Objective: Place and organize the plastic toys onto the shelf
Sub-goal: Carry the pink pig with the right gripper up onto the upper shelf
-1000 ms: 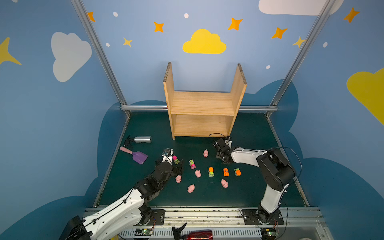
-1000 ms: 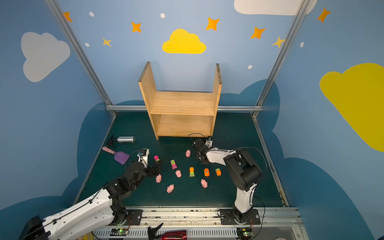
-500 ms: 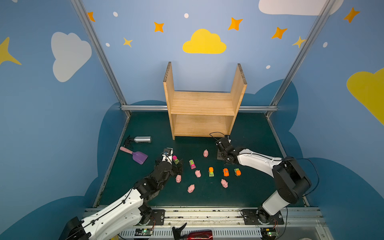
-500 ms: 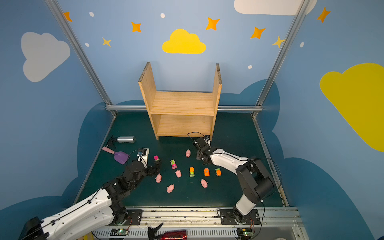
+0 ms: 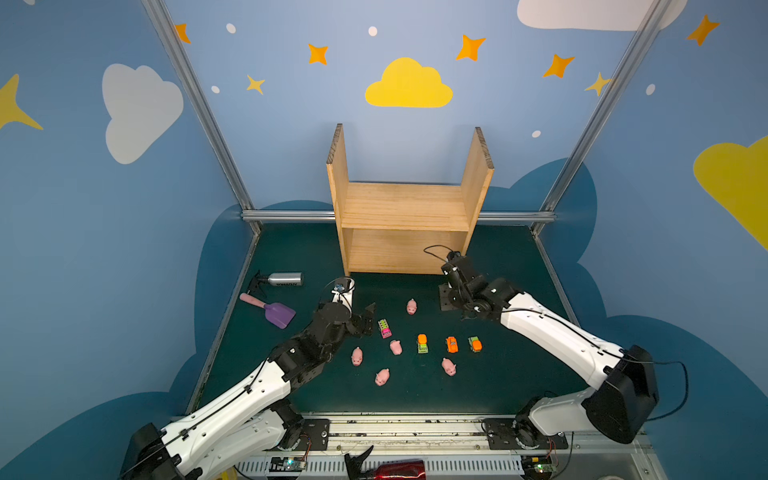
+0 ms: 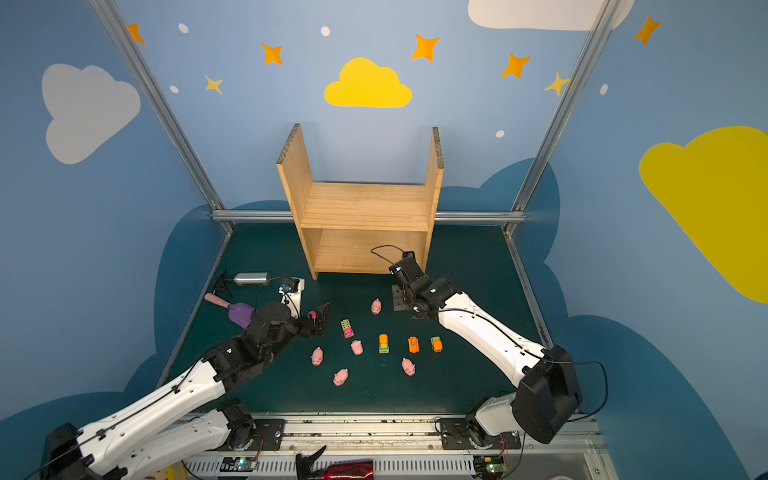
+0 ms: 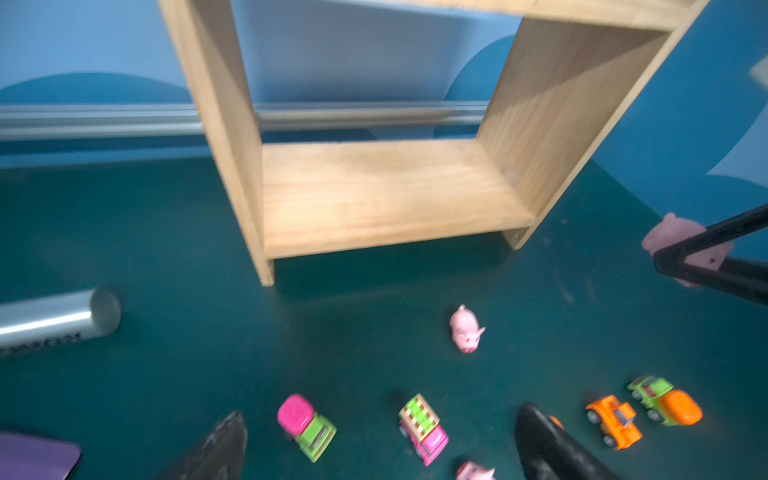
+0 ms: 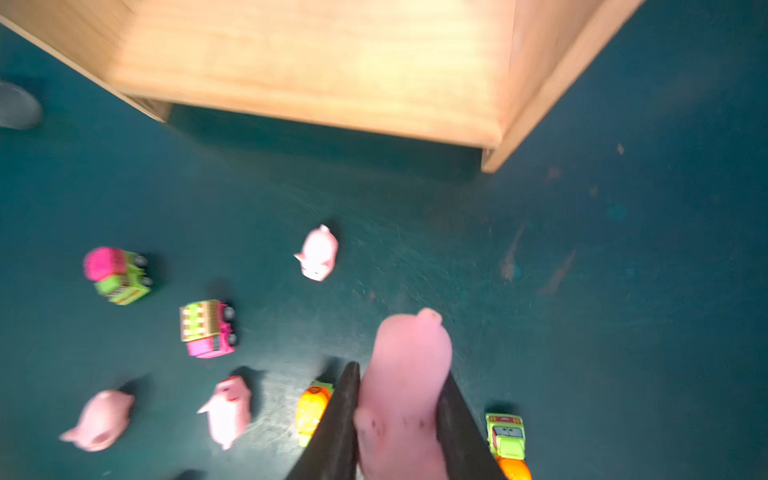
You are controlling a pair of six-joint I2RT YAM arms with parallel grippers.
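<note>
The wooden shelf (image 5: 405,216) stands at the back of the mat with both boards bare. My right gripper (image 8: 400,372) is shut on a pink pig (image 8: 405,390), held off the mat just in front of the shelf's right foot (image 5: 446,291). My left gripper (image 7: 381,415) is open high over the mat, with a lime and pink vehicle (image 7: 307,428) and a pink truck (image 7: 422,430) between its fingers in the left wrist view. Several pigs (image 5: 411,306) and vehicles (image 5: 451,344) lie loose on the mat between the arms.
A silver bottle (image 5: 284,279) and a purple scoop (image 5: 276,312) lie on the left of the mat, behind my left arm. Blue walls and a metal rail (image 5: 291,216) close in the back and sides.
My right arm has stretched out, its elbow swinging right, and its gripper has moved a little toward the shelf with the pig. The left arm has hardly moved.
</note>
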